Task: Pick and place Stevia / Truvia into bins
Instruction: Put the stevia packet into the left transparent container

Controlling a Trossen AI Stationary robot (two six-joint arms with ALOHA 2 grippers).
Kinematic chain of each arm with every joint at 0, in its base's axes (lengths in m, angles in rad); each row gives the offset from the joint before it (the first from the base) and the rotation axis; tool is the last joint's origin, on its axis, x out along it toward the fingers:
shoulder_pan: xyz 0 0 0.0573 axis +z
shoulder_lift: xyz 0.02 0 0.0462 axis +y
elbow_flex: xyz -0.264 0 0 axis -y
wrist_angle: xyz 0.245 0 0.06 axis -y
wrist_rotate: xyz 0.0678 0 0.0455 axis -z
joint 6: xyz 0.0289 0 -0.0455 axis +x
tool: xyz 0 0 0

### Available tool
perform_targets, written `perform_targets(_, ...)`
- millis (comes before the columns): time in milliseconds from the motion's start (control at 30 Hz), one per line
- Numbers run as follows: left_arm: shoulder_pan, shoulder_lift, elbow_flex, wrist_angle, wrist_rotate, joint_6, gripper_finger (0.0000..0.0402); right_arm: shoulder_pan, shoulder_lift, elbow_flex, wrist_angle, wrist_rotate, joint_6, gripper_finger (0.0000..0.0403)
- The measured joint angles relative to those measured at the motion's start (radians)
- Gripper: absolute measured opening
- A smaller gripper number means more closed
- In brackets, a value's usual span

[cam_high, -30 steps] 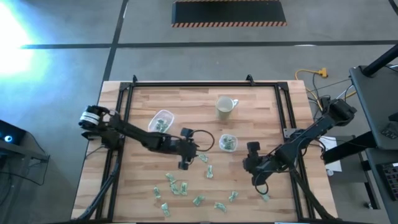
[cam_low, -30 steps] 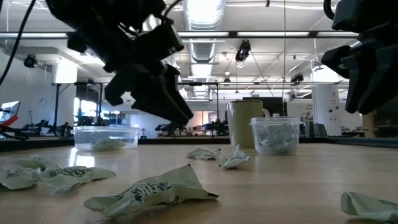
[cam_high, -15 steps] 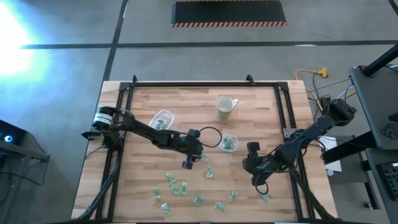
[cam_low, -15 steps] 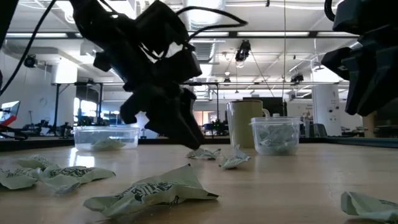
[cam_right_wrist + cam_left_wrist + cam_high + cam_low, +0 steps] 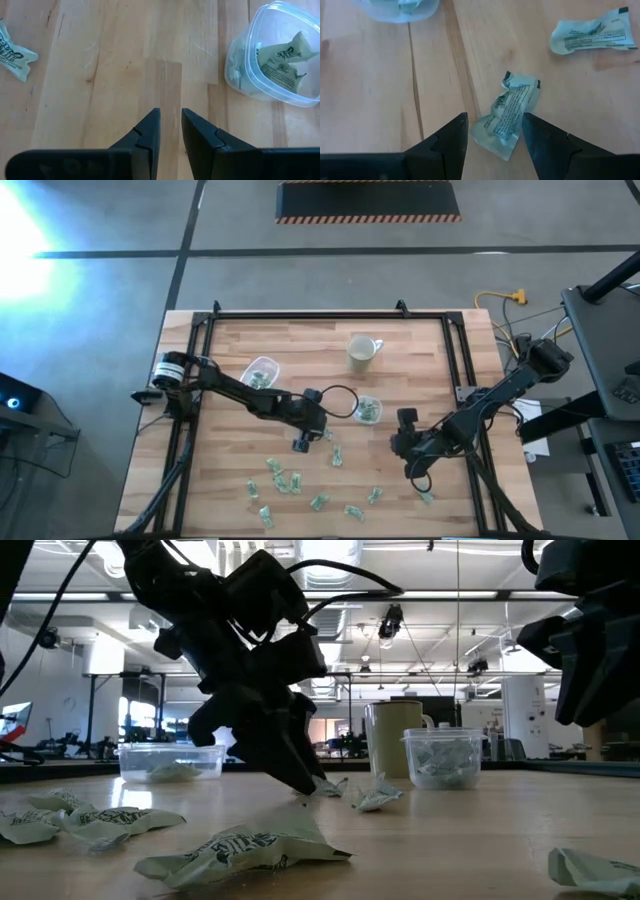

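As left hand dropped lower, fingers wide, straddles packet; right hand narrow, unmoved.

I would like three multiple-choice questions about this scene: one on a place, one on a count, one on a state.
1. Where is the left pincer?
A. Over the mug
B. Low over a packet near the table's middle
C. Inside the wide bin

2. How many clear bins stand on the table?
A. One
B. Two
C. Four

3. How does the left pincer stand?
A. Open, fingers on either side of the packet
B. Shut on a packet
C. Shut on the mug

Answers: 1 B, the left wrist view shows the packet between its fingers; 2 B, the wide bin and the small bin; 3 A, a gap shows beside each finger.
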Motion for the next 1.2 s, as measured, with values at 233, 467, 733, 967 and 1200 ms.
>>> perform_targets(233,0.0,0.0,-0.001,-0.008,0.0,-0.018,0.0167,0.0,0.0,0.0,0.0,0.0,0.0,0.0068)
perform_targets(467,0.0,0.0,-0.002,-0.013,0.007,-0.018,0.0108,0.0,0.0,0.0,0.0,0.0,0.0,0.0068)
perform_targets(733,0.0,-0.002,-0.003,-0.017,0.026,-0.012,0.003,0.0,0.0,0.0,0.0,0.002,0.0,0.0068)
perform_targets(967,-0.001,-0.032,-0.001,-0.026,-0.004,0.009,0.0004,-0.001,0.0,0.0,0.0,0.002,0.0,0.0068)
perform_targets(1200,-0.012,-0.123,-0.002,-0.113,-0.194,-0.026,0.0006,-0.001,0.0,0.0,0.0,0.002,0.0,0.0068)
